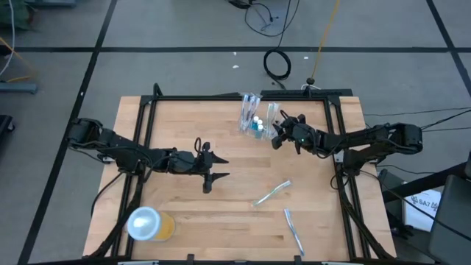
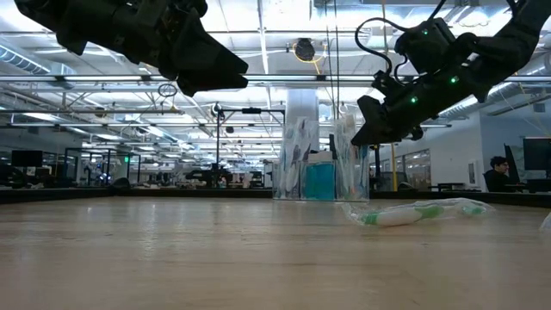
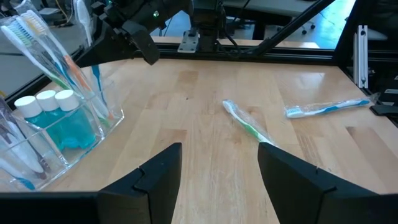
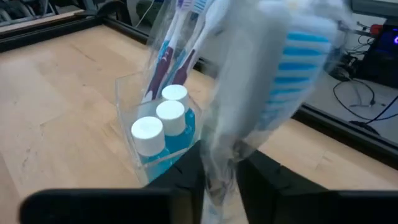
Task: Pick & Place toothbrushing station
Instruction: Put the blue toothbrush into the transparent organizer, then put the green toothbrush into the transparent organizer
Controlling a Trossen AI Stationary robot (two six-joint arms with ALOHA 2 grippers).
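- The step in hand looks like the placing of one wrapped toothbrush (image 4: 273, 93) into the clear plastic holder (image 1: 254, 121) at the far side of the worktop (image 1: 184, 221).
- The right end effector (image 1: 280, 132) hovers just beside the holder; its wrist view shows the wrapped brush between its narrowly set fingers, head up. Whether the grip is letting go I cannot tell.
- The holder already carries several upright toothbrushes (image 3: 43, 43) and three teal tubes with white caps (image 4: 163, 118).
- The left end effector (image 1: 210, 171) waits mid-worktop, fingers wide and empty.
- Two more wrapped toothbrushes lie loose: a green one (image 1: 271, 193) and a blue one (image 1: 294, 231), nearer the front edge.
- Next move, as I judge it: leave the brush in the holder, lift clear without catching the standing brushes, then fetch a loose one.
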